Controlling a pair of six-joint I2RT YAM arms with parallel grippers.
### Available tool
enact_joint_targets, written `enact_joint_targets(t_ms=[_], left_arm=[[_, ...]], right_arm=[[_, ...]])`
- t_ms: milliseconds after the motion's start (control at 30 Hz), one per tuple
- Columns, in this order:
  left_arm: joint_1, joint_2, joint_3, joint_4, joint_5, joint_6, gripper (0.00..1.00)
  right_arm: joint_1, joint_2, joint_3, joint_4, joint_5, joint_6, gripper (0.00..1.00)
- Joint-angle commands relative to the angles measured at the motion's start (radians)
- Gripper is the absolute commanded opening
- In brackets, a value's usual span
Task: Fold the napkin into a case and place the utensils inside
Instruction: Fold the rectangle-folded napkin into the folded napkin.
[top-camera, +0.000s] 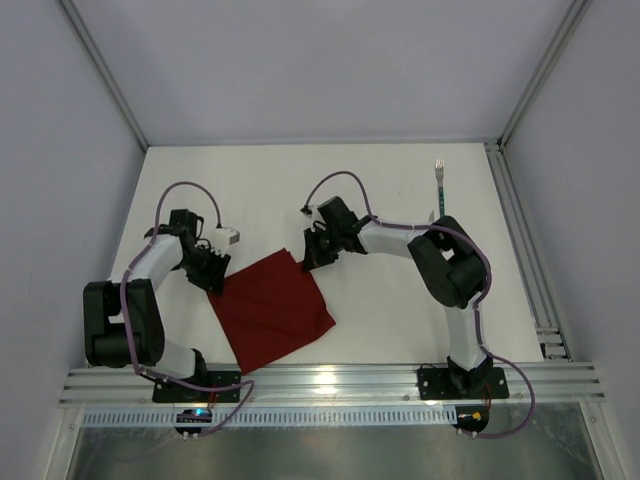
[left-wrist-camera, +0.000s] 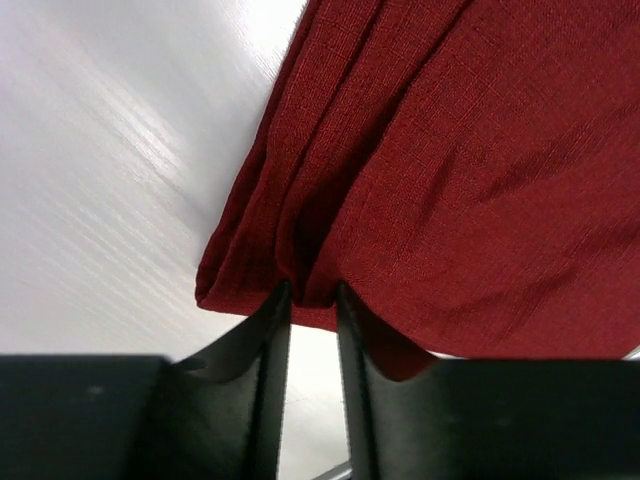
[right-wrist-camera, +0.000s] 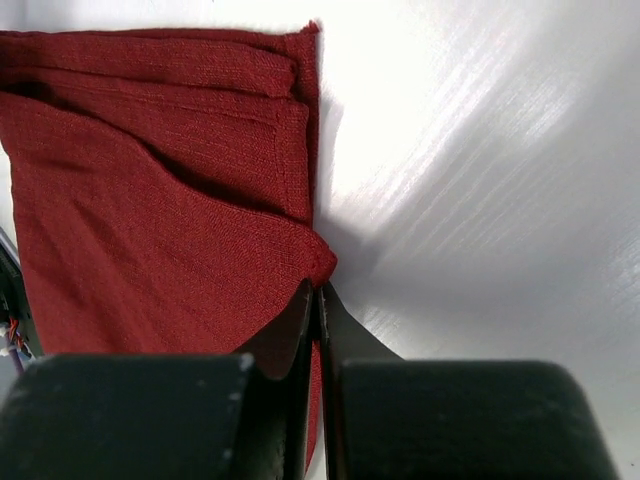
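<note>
The dark red napkin (top-camera: 272, 310) lies flat on the white table, turned like a diamond. My left gripper (top-camera: 214, 274) is at its left corner. In the left wrist view the cloth (left-wrist-camera: 440, 170) bunches into pleats that run into the gap of the left gripper (left-wrist-camera: 311, 292), pinched between the tips. My right gripper (top-camera: 308, 258) is at the napkin's far corner. There its jaws (right-wrist-camera: 316, 290) are pressed together on the raised hem of the napkin (right-wrist-camera: 150, 200). One of the utensils, a fork (top-camera: 438, 182), lies far right, beyond the right arm.
An aluminium rail (top-camera: 525, 250) runs along the table's right side, and another rail (top-camera: 330, 380) crosses the near edge by the arm bases. Grey enclosure walls stand at the left, back and right. The right arm's elbow (top-camera: 450, 262) hangs over the table right of the napkin.
</note>
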Motion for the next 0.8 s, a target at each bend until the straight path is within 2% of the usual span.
enact_joint_targets(t_ms=[0, 67, 133, 300, 400, 633, 767], left_arm=[[-0.002, -0.019, -0.002, 0.015, -0.002, 0.011, 0.24], [-0.002, -0.034, 0.007, 0.016, -0.022, -0.001, 0.1], [-0.002, -0.068, 0.012, 0.021, -0.028, -0.01, 0.08], [0.0, -0.137, 0.007, 0.033, -0.075, -0.014, 0.06], [0.001, -0.146, 0.003, 0.044, -0.109, -0.018, 0.07], [0.033, -0.097, -0.008, 0.116, -0.144, -0.038, 0.08], [0.04, -0.048, -0.016, 0.133, -0.163, -0.044, 0.08]], right_arm=[[0.002, -0.039, 0.025, 0.06, 0.011, -0.004, 0.04], [0.002, -0.079, 0.009, 0.08, 0.023, -0.009, 0.04], [0.007, -0.105, -0.004, 0.109, 0.026, -0.018, 0.04], [0.033, -0.141, 0.005, 0.178, -0.03, -0.023, 0.04], [0.031, -0.102, 0.047, 0.221, -0.049, 0.025, 0.04], [0.01, 0.095, 0.217, 0.134, -0.035, 0.088, 0.04], [0.005, 0.128, 0.22, 0.092, -0.005, 0.096, 0.04]])
